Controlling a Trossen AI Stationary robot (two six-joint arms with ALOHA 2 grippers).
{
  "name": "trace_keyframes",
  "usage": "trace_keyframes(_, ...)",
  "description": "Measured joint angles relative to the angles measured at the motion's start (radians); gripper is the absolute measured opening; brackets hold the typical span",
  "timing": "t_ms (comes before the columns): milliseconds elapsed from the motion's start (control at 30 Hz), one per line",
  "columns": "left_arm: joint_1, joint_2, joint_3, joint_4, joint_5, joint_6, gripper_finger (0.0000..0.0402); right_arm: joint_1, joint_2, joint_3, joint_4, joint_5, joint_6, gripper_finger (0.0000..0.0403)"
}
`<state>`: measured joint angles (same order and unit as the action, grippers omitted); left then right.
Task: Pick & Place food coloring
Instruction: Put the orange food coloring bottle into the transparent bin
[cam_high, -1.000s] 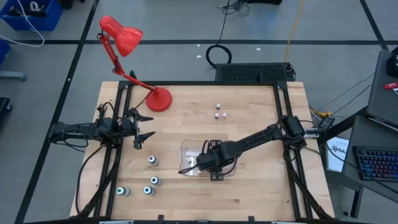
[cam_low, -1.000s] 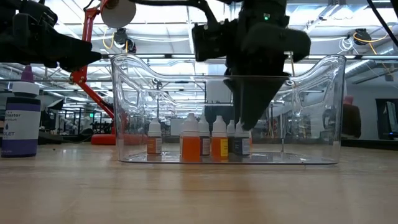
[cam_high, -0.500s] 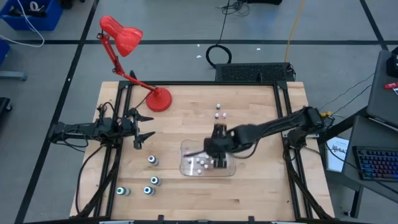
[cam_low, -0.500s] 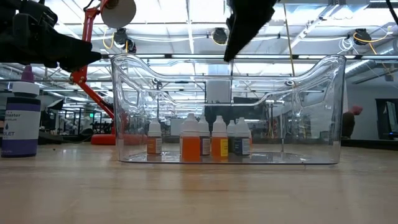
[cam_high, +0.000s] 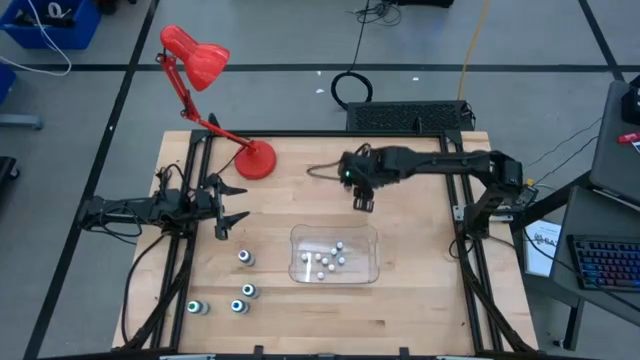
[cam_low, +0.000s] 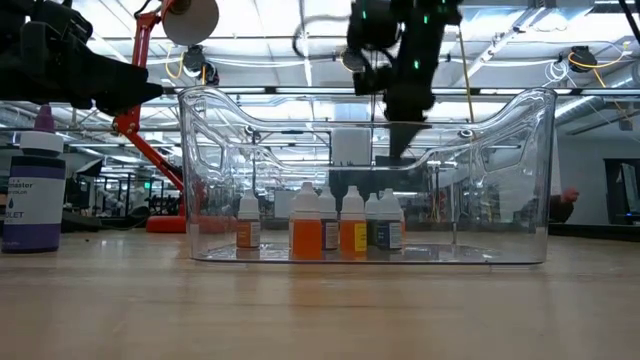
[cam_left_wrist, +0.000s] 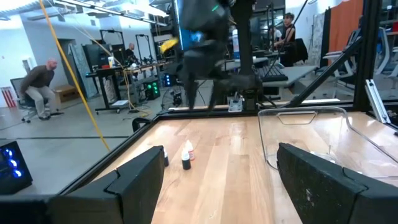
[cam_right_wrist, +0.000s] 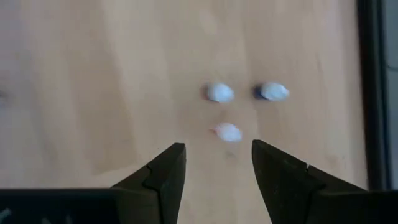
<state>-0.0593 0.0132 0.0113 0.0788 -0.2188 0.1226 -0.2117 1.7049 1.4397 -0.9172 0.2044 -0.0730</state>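
Three tiny whitish food coloring bottles (cam_right_wrist: 228, 132) stand upright on the far part of the table; in the high view my right arm hides them. My right gripper (cam_right_wrist: 217, 160) hovers above them, pointing down, open and empty; it also shows as my right gripper (cam_high: 363, 202). Several more tiny bottles (cam_high: 323, 260) stand in the clear plastic tray (cam_high: 300, 240), and in the low view the bottles (cam_low: 325, 225) show orange and dark contents. Larger bottles with teal tops (cam_high: 245, 258) stand near the table's left near corner. My left gripper (cam_high: 226, 214) waits open at the left side.
A red desk lamp (cam_high: 255, 158) stands at the far left of the table. A purple-labelled bottle (cam_low: 35, 190) shows at the left of the low view. Black frame rails (cam_high: 455, 190) run along both sides. People sit and stand in the room beyond the table (cam_left_wrist: 40, 87).
My right gripper has risen out of the clear tray and swung toward the table's far edge, ending above the three small bottles there. The bottles in the tray stand as before. My left arm has kept still.
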Motion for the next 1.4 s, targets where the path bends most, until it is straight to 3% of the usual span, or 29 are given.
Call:
trace_keyframes(100,0.0,0.0,0.0,0.0,0.0,0.0,0.0306,-0.065,-0.001,-0.074,0.069,-0.002,-0.023,0.0173)
trace_keyframes(267,0.0,0.0,0.0,0.0,0.0,0.0,0.0306,-0.139,-0.001,-0.177,0.196,-0.125,-0.031,0.0173)
trace_keyframes(533,0.0,0.0,0.0,0.0,0.0,0.0,0.0306,-0.158,-0.001,-0.252,0.322,-0.132,-0.054,0.0173)
trace_keyframes(1400,0.0,0.0,0.0,0.0,0.0,0.0,0.0306,-0.189,0.062,-0.27,0.368,-0.129,-0.048,0.0171)
